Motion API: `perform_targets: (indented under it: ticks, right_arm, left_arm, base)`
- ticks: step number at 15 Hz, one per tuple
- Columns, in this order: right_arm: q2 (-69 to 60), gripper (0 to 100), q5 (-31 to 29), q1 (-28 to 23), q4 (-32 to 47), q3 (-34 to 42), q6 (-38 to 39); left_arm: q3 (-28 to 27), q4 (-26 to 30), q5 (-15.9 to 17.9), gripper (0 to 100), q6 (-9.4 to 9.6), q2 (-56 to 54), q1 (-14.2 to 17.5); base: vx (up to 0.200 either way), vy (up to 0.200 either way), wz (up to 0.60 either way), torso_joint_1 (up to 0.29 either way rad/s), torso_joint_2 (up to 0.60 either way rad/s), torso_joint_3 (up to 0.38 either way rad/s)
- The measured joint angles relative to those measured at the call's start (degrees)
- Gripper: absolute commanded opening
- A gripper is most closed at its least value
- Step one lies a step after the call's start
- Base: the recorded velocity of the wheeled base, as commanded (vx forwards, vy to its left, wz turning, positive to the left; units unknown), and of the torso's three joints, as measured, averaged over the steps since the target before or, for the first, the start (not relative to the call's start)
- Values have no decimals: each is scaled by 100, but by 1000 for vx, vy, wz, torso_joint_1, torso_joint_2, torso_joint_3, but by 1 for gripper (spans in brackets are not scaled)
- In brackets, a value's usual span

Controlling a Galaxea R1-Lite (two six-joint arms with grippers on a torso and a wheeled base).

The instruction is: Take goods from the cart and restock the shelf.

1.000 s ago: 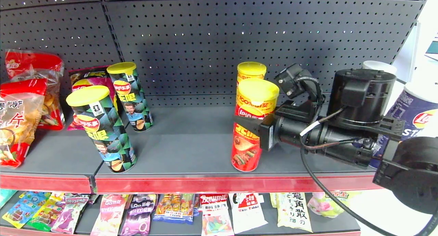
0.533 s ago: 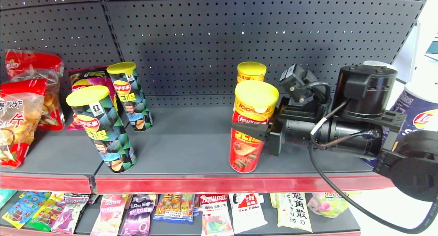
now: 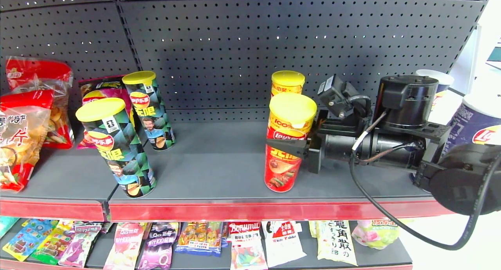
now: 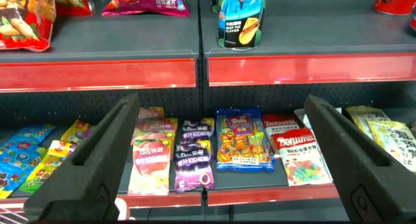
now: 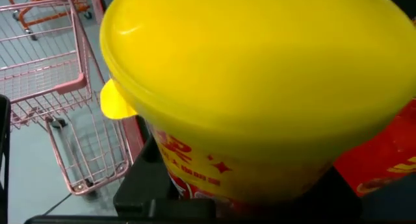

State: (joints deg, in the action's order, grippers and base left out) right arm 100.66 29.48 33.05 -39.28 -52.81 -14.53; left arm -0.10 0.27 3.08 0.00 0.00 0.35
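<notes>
A red chips can (image 3: 281,170) with a yellow lid stands upright on the grey shelf board (image 3: 219,164), close to its red front edge. My right gripper (image 3: 290,144) is shut on the can's middle, coming in from the right. In the right wrist view the can's yellow lid (image 5: 260,74) is very close to the camera. A pink wire cart (image 5: 52,87) stands on the floor behind it. My left gripper (image 4: 218,169) is open with nothing between its fingers, held in front of the lower shelf of candy bags (image 4: 244,139).
A second yellow-lidded can (image 3: 287,82) stands just behind the held one. Two green-black cans (image 3: 117,148) (image 3: 148,109) and snack bags (image 3: 23,133) stand at the left. Blue cans (image 3: 475,127) are at the far right. Bare board lies between the can groups.
My right arm has shifted slightly left and further in over the shelf, carrying the red can with it. The can now stands a little deeper on the board.
</notes>
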Motion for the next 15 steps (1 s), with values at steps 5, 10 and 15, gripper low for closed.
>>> perform_targets:
  ticks: [5,10,15]
  right_arm:
    - [4,0,288,-30,85,35,-2]
    - [-30,0,328,-28,226,48,-2]
    - [17,0,317,2,200,46,-24]
  left_arm:
    - [0,0,-2,100,0,0,0]
    - [0,-2,-2,100,0,0,-2]
    - [0,-2,0,100,0,0,0]
  base:
    - [0,0,0,0,0,0]
    - [0,0,0,0,0,0]
    - [0,0,0,0,0,0]
